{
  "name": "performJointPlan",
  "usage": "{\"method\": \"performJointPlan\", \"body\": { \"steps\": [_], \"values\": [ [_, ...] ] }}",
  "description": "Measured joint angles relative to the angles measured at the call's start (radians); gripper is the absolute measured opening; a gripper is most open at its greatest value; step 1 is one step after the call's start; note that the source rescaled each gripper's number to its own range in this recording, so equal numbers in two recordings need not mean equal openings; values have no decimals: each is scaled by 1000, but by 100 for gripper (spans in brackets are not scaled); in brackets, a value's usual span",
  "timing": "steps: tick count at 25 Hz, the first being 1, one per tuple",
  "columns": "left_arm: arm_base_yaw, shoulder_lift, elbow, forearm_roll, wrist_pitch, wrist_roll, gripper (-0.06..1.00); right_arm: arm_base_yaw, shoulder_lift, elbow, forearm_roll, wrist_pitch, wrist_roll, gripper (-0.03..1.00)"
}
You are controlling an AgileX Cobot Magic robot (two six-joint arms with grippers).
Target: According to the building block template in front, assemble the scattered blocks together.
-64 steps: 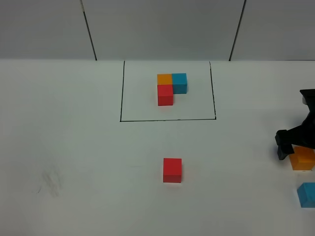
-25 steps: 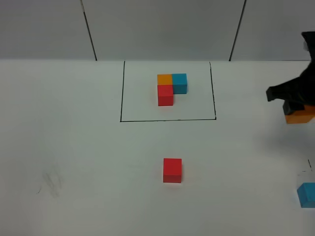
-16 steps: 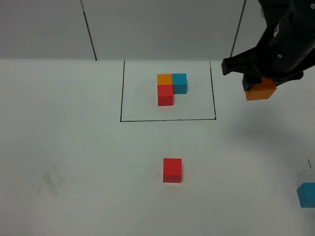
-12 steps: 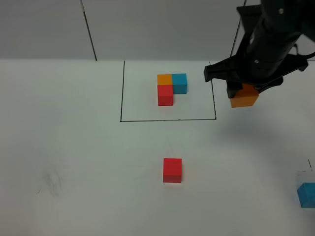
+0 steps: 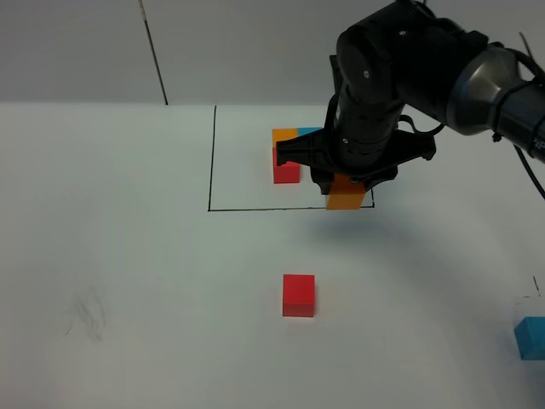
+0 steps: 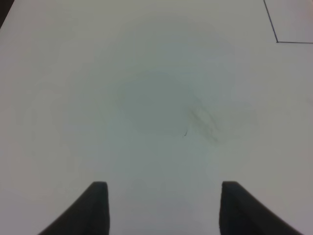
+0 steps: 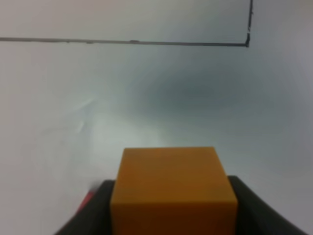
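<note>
**R arm holds orange block over near edge of frame**

The plain matte orange cube [image 5: 345, 194] sits clenched in the right gripper [image 5: 346, 182], a black jaw pressed on each side; in the R wrist view the orange cube [image 7: 173, 188] fills the gap in the right gripper [image 7: 172, 208], top face flat, edges sharp, colour even w/ no marks. It hangs clear of the table, over the near line of the thin black drawn rectangle [image 5: 209, 162], close to its near right corner; a soft shadow lies on the table under it.

The plain matte red cube [image 5: 298, 295] rests alone near centre, well apart from the frame on its near side; the plain matte light blue cube [image 5: 530, 337] sits at the far right, near side, partly cut off by the pic edge.

Inside the rectangle the small template cluster [image 5: 287, 162] shows orange at far left, red just near of it, and a sliver of light blue to the right; the rest is hidden behind the black arm.

The left gripper [image 6: 164, 210] is released, jaws wide apart w/ nothing btwn them, over bare table.

Surface: white matte table [image 5: 128, 256], w/ a faint grey smudge [image 5: 85, 315] at near left. Behind: pale grey wall panels [image 5: 281, 51] split by dark seams.
</note>
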Motion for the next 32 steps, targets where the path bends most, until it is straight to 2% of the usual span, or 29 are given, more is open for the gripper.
{"method": "performJointPlan", "body": {
  "steps": [4, 13, 21, 28, 32],
  "values": [
    [0, 0, 0, 0, 0, 0, 57, 6, 41, -9, 1, -4, 102, 46],
    [0, 0, 0, 0, 0, 0, 57, 39, 134, -10, -1, -11, 86, 46],
    [0, 0, 0, 0, 0, 0, 57, 85, 161, -10, -5, -92, 145, 46],
    [0, 0, 0, 0, 0, 0, 57, 111, 161, -10, -37, -84, 183, 46],
    [0, 0, 0, 0, 0, 0, 57, 117, 174, -10, -49, -44, 205, 46]
  ]
}}
